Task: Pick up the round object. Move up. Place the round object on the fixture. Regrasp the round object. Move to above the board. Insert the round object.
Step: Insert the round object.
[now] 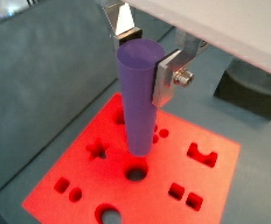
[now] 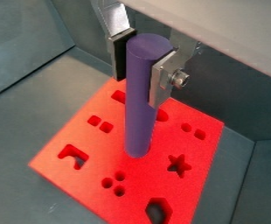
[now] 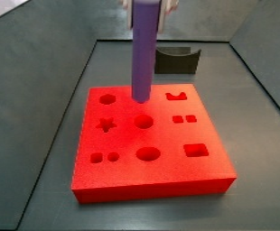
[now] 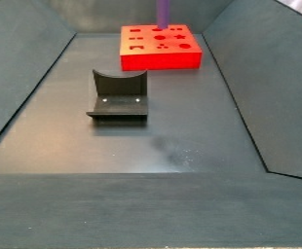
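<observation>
Gripper (no labels) clasps peg.

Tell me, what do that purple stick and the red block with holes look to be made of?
The round object, held upright in the gripper above the board, looks like smooth matte plastic: even colour, soft sheen. The board also looks like matte plastic, possibly printed; hard to confirm.

Peg upright over the board
The tool grips the round object directly above the board (lower end at a hole); the fixture stands well apart on the floor.
</observation>
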